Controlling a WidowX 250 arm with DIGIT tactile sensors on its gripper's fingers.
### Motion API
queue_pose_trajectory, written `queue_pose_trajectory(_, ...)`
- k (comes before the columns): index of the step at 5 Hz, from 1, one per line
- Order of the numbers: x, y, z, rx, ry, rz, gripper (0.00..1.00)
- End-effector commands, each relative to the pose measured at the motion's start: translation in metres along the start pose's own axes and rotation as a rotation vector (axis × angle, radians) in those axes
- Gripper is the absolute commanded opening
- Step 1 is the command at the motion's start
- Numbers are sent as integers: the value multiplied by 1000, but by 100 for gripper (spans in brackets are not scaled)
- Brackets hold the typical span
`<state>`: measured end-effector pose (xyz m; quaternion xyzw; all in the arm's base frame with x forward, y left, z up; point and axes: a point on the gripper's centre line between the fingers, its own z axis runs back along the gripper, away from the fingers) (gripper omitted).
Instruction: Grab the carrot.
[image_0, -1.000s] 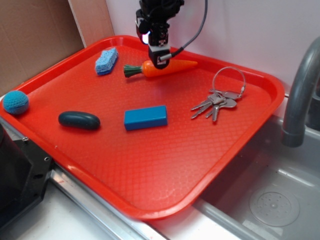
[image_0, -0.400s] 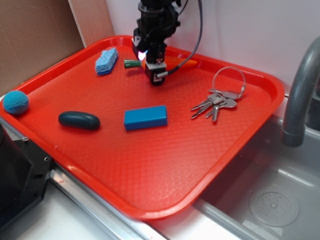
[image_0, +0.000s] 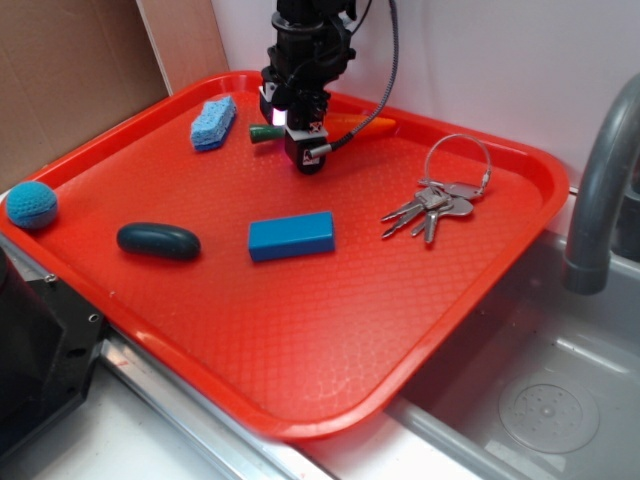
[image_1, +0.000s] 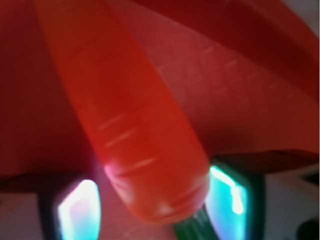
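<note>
The carrot (image_0: 362, 124) is lying at the far side of the red tray (image_0: 330, 340), its green stem (image_0: 263, 132) pointing left, and is being straddled by the gripper (image_0: 305, 158). The fingers are standing apart on either side of its thick end. Closing is being called for next.
</note>
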<state>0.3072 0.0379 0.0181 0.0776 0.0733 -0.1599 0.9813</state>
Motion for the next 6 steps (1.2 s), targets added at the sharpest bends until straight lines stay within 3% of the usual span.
queue_pose_trajectory(1,-3,1,14,16,-38,41,0)
queue_pose_trajectory(2,-14,-6,46,28,-24,121,0)
queue_pose_trajectory(3,-49,-43,96,-47,-108,374,0)
queue_pose_trajectory(4,-104,-76,141,-155,-278,497,0)
queue_pose_trajectory(5,-138,-70,184,-211,-338,491,0)
queue_pose_trajectory(6,-144,-65,234,-128,-325,464,0)
